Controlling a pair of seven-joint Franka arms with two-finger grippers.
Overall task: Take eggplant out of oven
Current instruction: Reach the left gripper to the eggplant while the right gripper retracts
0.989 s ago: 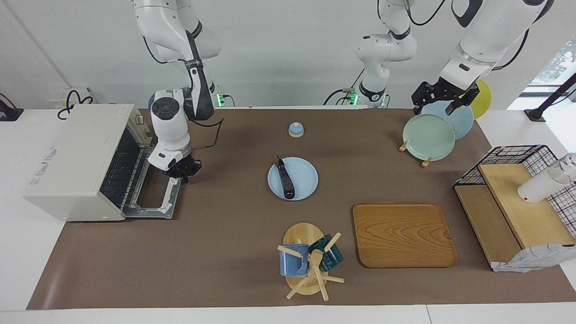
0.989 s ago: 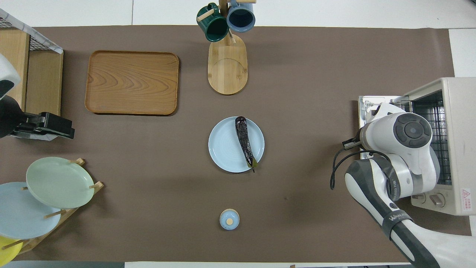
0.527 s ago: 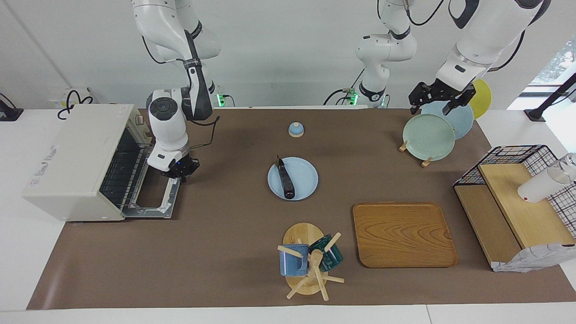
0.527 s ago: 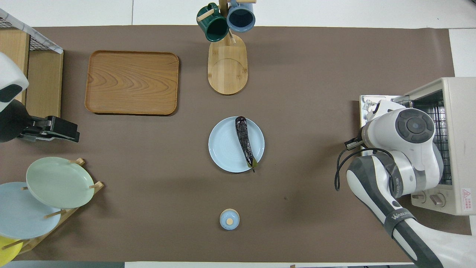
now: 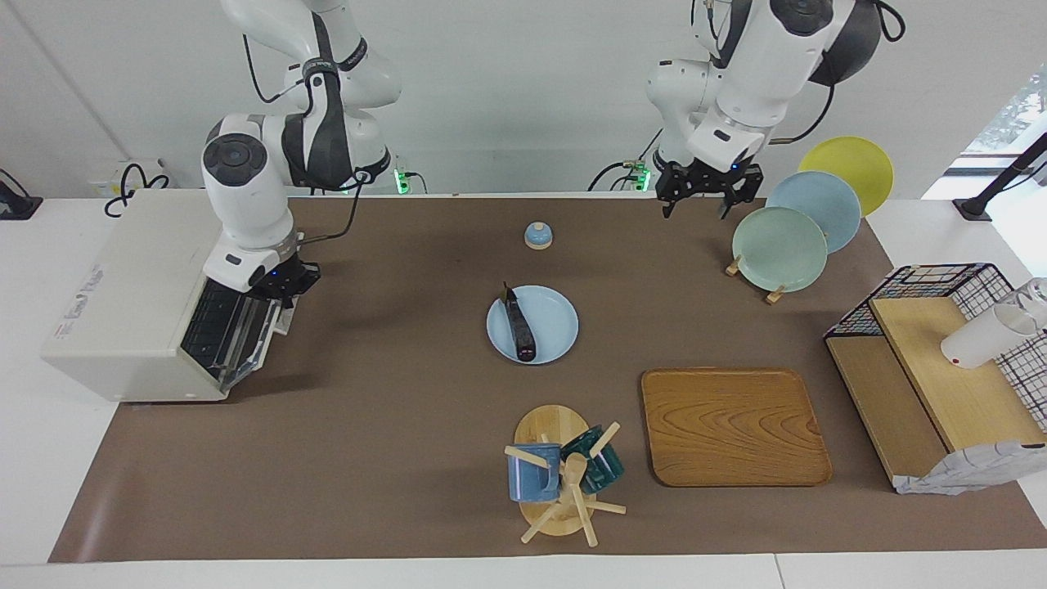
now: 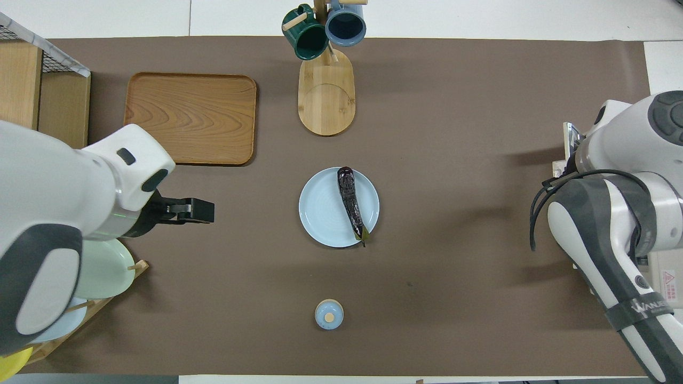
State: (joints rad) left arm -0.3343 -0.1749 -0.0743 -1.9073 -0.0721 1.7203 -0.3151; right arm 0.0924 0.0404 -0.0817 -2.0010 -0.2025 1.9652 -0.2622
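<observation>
The eggplant [image 5: 519, 327] [image 6: 350, 201], slim and dark with a green stem, lies on a light blue plate [image 5: 552, 323] [image 6: 320, 213] at the middle of the table. The off-white oven [image 5: 131, 294] stands at the right arm's end, its glass door [image 5: 245, 335] tilted about halfway up. My right gripper [image 5: 278, 286] is shut and rests against the door's top edge. In the overhead view the right arm hides that gripper and most of the oven [image 6: 667, 277]. My left gripper [image 5: 705, 200] [image 6: 200, 209] hangs open and empty over the table beside the plate rack.
A rack of plates [image 5: 785, 245] and a wire basket shelf [image 5: 941, 360] stand at the left arm's end. A wooden tray [image 5: 734, 425] and a mug tree [image 5: 564, 478] lie farther from the robots than the plate. A small blue lidded pot [image 5: 537, 236] sits nearer.
The right gripper rose and went toward the oven, and the door swung up from flat to about half closed. The left arm moved from over the plate rack toward the table's middle.
</observation>
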